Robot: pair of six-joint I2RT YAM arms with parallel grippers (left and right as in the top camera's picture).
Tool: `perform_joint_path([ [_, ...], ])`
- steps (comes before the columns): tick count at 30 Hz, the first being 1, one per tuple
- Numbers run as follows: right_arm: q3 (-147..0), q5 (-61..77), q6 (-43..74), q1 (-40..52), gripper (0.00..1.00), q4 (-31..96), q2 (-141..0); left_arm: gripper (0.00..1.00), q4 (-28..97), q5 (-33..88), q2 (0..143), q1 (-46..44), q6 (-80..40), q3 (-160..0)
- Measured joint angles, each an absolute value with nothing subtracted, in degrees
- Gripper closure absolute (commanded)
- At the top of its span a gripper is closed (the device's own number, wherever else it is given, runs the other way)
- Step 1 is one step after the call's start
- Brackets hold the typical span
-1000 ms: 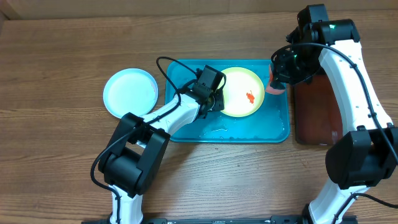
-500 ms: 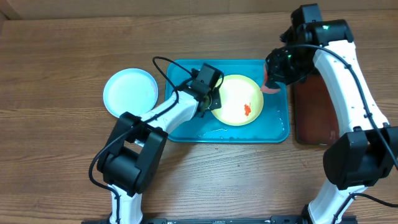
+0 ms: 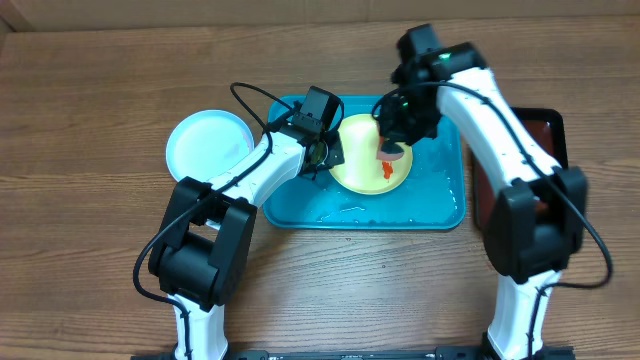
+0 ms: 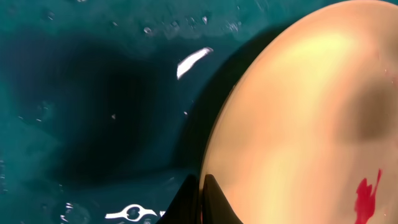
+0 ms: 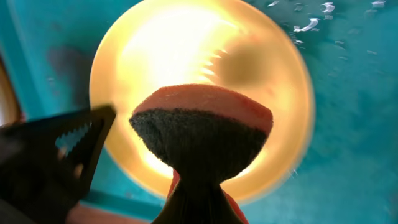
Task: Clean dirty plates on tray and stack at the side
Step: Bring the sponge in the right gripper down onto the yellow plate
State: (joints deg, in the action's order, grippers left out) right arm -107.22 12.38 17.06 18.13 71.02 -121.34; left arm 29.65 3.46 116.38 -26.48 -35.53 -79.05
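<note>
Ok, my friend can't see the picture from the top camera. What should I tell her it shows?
A robot's left gripper pinches the edge of a yellow plate in a blue-green tray, while the right gripper holds a pink sponge over the plate's red smear. A light blue plate sits on the wooden table, left of the tray.

Both arms reach forward and bend inward. The left gripper point(image 3: 333, 155) pinches a plate point(image 3: 362, 166) rim; the right gripper point(image 3: 393, 145), pointing down, clamps a sponge point(image 5: 202, 134).
</note>
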Motion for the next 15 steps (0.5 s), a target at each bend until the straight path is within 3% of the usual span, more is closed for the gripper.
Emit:
perform_joint_path([
  [15, -105.6, 8.08, 19.31, 18.76, 0.96, 67.66, -124.49, 0.96, 30.44, 13.32, 116.38, -20.45, -34.33, -79.05],
])
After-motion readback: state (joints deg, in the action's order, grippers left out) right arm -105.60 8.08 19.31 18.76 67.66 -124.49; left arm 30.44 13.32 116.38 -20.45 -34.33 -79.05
